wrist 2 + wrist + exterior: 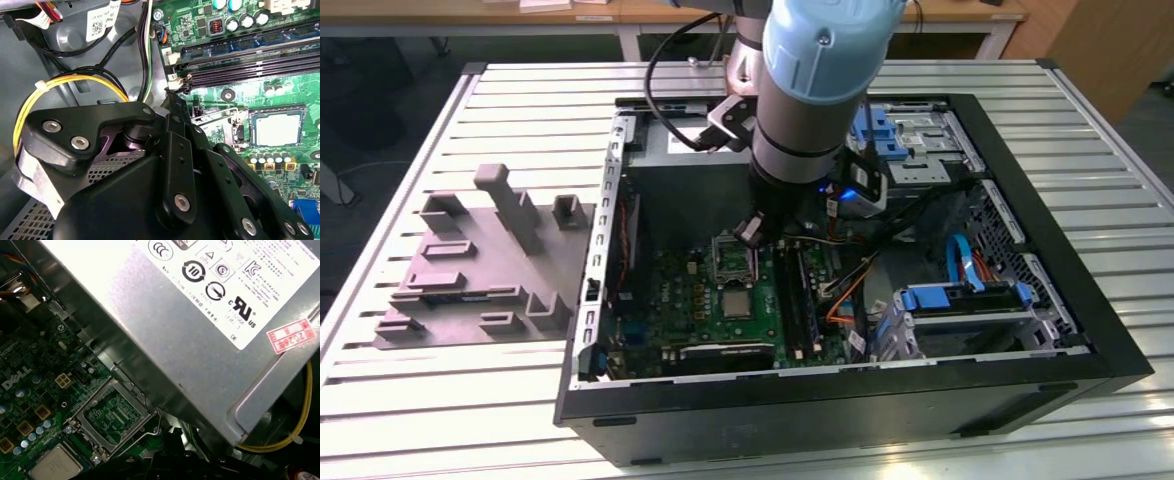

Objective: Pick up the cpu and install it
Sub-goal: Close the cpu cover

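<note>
The cpu (738,303), a small square chip with a pale silver top, lies flat in its socket on the green motherboard (687,300); both wrist views show it (277,129) (55,466). Beside it the silver socket frame (734,258) (112,412) stands swung open, with its wire lever (152,432) raised. My gripper (750,235) (172,100) hangs inside the case just beyond that open frame, apart from the cpu. Its black fingers (175,145) meet at the tips, shut with nothing seen between them.
The open black computer case (1067,300) lies on a slatted metal table (480,400). The grey power-supply box (200,340) stands close beside my gripper. Long memory sticks (250,70), yellow cables (75,82) and blue drive bays (961,300) crowd the case. A grey fixture plate (467,270) lies outside it.
</note>
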